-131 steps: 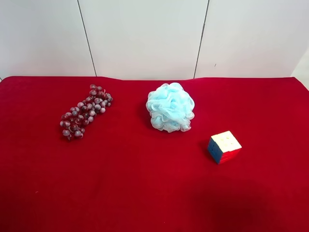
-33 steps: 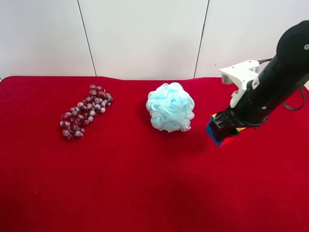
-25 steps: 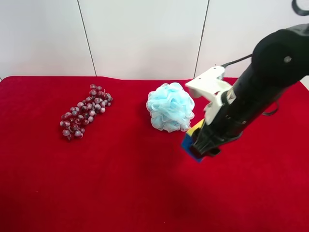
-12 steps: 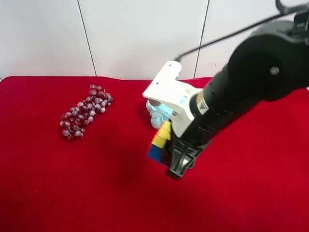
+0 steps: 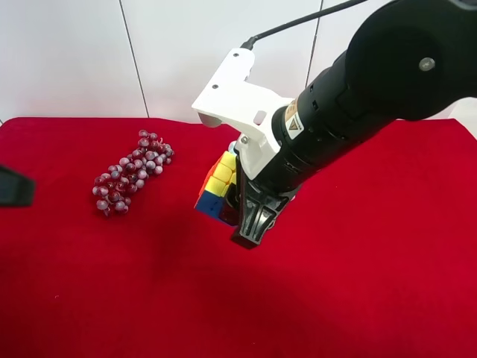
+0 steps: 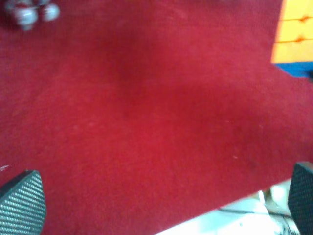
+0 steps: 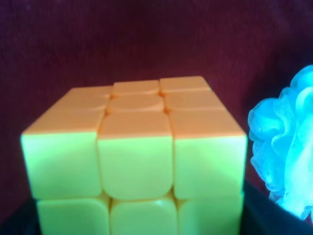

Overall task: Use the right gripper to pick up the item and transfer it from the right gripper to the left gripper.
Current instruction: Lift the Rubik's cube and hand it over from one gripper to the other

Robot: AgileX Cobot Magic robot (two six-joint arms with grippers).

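The item is a Rubik's cube, held in the air above the middle of the red cloth. My right gripper is shut on it. In the right wrist view the cube fills the lower middle and left of the frame, yellow-orange faces toward the camera, and the fingers show dark and blurred on either side of it. My left gripper is open and empty, its fingertips far apart above the cloth. A corner of the cube shows in the left wrist view. The left arm's dark tip is just inside the exterior high view's left edge.
A bunch of purple grapes lies on the red cloth at the back left; it also shows in the left wrist view. A light blue bath pouf lies beside the cube, hidden by the arm in the exterior high view.
My right gripper closed on the cube, lifted it and carried it left past the pouf toward the table's middle. The left arm's tip has come in at the left edge.
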